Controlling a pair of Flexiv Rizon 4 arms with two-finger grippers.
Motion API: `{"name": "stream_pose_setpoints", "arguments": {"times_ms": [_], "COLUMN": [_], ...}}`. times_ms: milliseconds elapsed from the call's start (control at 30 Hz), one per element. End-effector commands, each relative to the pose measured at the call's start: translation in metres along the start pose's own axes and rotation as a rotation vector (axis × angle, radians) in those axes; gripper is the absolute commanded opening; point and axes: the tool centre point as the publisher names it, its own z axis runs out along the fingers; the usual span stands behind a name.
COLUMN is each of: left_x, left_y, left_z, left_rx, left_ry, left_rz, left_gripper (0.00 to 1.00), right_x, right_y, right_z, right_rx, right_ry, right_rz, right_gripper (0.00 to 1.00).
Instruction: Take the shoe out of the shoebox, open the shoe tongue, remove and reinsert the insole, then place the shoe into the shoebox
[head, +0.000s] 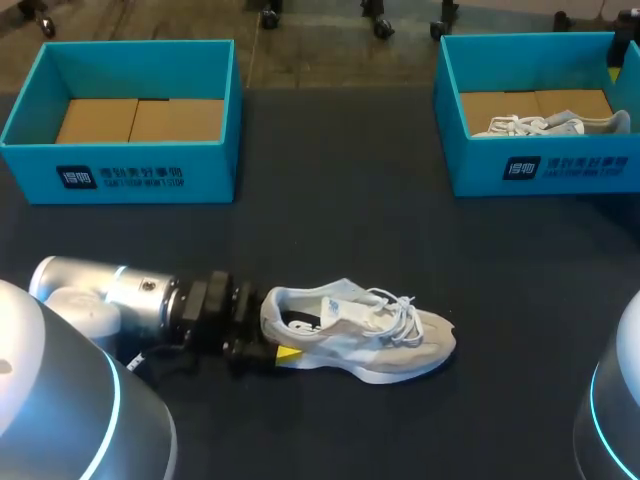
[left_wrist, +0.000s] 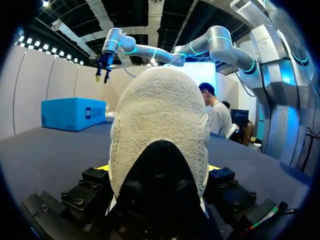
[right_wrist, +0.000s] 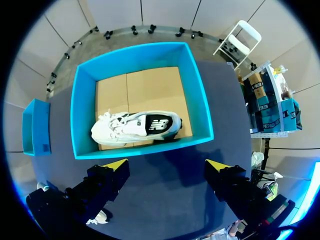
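**Left pincer on the heel, right pincer high over the far box**

In the head view I have the shoe (head: 365, 330) out on the bench (head: 330, 230), toe pointing to my right and laces loose. My left arm (head: 110, 295) lies low along the bench. The left pincer (head: 275, 350) is at the heel, with one yellow tip showing just beside the sole.

The left wrist view settles what the head view leaves unsure. The heel fills the space between the two fingers, with a sliver of yellow against each side, so that pincer is clenched on the shoe. The same view shows my right arm (left_wrist: 150, 50) raised well above the bench, where the head view catches only its base and a fingertip.

The right pincer (right_wrist: 166, 167) is clearest in its own wrist view: fingers spread wide, released, gripping nothing, hanging above the right shoebox (right_wrist: 82, 125). Looking straight down, that view shows a second shoe (right_wrist: 135, 127) standing upright on the cardboard floor. The head view shows only a strip of it over the box wall.

The left shoebox (head: 120, 170) stands at the bench's far left, with only cardboard showing inside.
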Motion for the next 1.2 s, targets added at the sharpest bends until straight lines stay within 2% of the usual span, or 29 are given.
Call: {"name": "stream_pose_setpoints", "arguments": {"times_ms": [33,700,733,833,1133,1200], "left_x": [-0.002,-0.002,-0.002,-0.002,-0.002,-0.002], "left_y": [0.001,0.001,0.001,0.001,0.001,0.001], "left_z": [0.002,0.002,0.002,0.002,0.002,0.002], "left_rx": [-0.001,-0.001,-0.001,-0.001,-0.001,-0.001], "left_ry": [0.003,0.003,0.003,0.003,0.003,0.003], "left_rz": [-0.001,-0.001,-0.001,-0.001,-0.001,-0.001], "left_gripper": [0.00,0.00,0.00,0.00,0.00,0.00], "right_x": [0.000,0.000,0.006,0.028,0.095,0.107], "right_y": [0.000,0.000,-0.002,-0.019,-0.098,-0.111], "right_z": [0.000,0.000,-0.002,-0.008,-0.012,-0.013], "right_rx": [0.000,0.000,0.008,0.021,0.035,0.045], "right_ry": [-0.001,-0.001,-0.006,-0.017,-0.009,0.028], "right_rz": [0.000,0.000,0.006,0.041,0.162,0.188], "right_gripper": [1.00,1.00,1.00,1.00,1.00,1.00]}}
